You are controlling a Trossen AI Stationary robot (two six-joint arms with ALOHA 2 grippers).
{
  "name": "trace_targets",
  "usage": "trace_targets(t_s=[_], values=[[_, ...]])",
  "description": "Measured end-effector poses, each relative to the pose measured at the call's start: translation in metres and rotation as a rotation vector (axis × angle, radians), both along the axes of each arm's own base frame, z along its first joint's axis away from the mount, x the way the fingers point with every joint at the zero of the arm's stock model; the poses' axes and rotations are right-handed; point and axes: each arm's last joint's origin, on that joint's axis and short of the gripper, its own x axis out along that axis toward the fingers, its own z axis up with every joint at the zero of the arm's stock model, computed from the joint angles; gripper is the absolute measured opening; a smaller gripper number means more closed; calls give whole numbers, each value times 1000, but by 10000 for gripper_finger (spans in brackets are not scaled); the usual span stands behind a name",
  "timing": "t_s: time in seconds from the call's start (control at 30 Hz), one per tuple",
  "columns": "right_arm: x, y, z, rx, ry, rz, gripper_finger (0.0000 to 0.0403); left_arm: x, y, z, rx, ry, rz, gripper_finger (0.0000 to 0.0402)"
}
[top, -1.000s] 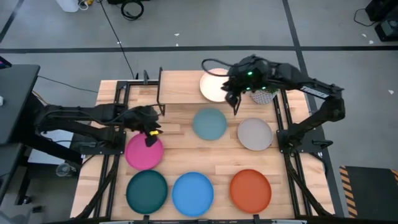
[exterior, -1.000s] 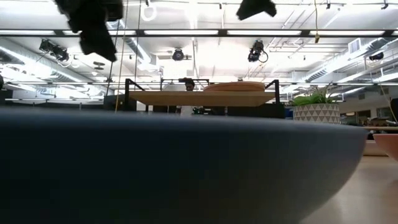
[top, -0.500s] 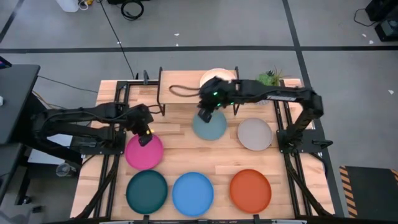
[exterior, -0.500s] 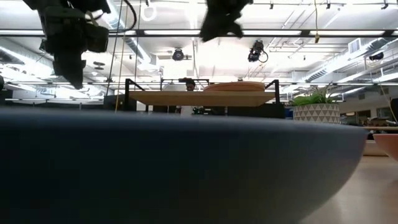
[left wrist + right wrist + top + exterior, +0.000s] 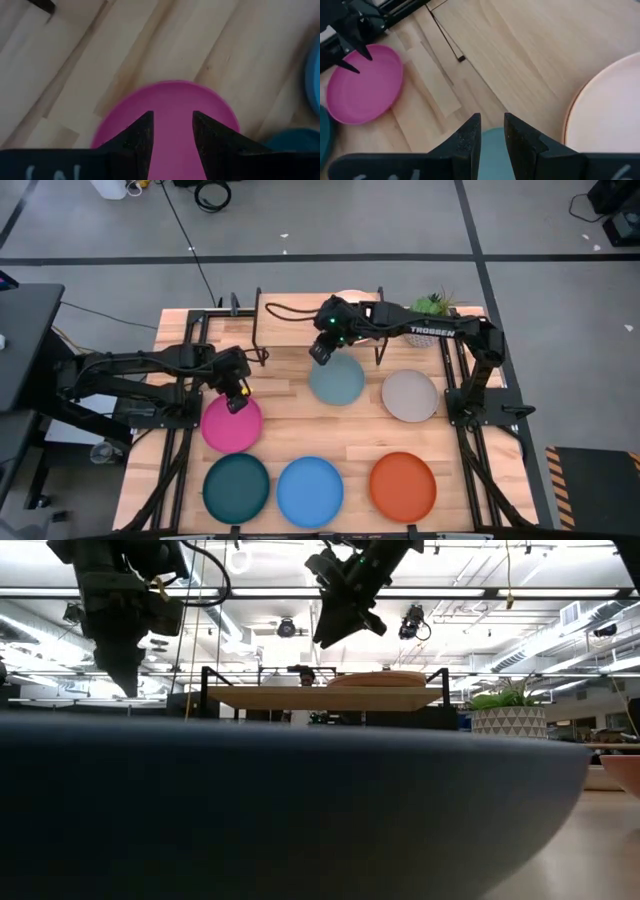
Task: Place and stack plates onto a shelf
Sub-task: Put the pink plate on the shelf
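Note:
My left gripper [image 5: 236, 401] is open and empty above the far edge of the magenta plate [image 5: 232, 425]; the plate also shows between its fingers in the left wrist view [image 5: 172, 115]. My right gripper [image 5: 320, 358] is open and empty above the far left edge of the pale blue plate [image 5: 337, 380]. The grey plate [image 5: 410, 395], dark teal plate [image 5: 236, 487], bright blue plate [image 5: 310, 492] and orange plate [image 5: 403, 485] lie flat on the table. A cream plate [image 5: 607, 107] lies on a salmon one on the shelf [image 5: 325, 697].
A potted plant [image 5: 428, 320] stands at the far right, beside the shelf. The shelf's black legs [image 5: 258, 320] stand near both grippers. In the low view a dark plate rim [image 5: 300, 810] fills the foreground. Bare table lies between the magenta and pale blue plates.
My right gripper has gone from the shelf's right end toward the table's left edge and down, and now stands over the pale blue plate's far left edge. My left gripper has come down toward the magenta plate. No plate has moved.

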Motion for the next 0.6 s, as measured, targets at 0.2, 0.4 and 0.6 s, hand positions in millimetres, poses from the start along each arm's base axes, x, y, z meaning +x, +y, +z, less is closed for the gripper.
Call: trace_targets(t_s=[0.2,0.4,0.6], values=[[-4,-9,2,41,-13,-3,91,4,1,1,-2,-38,24,142],[-4,-9,1,43,-8,6,92,5,1,2,-2,-50,31,142],[-2,-9,4,11,-33,37,91,2,-1,1,-60,-33,5,142]])
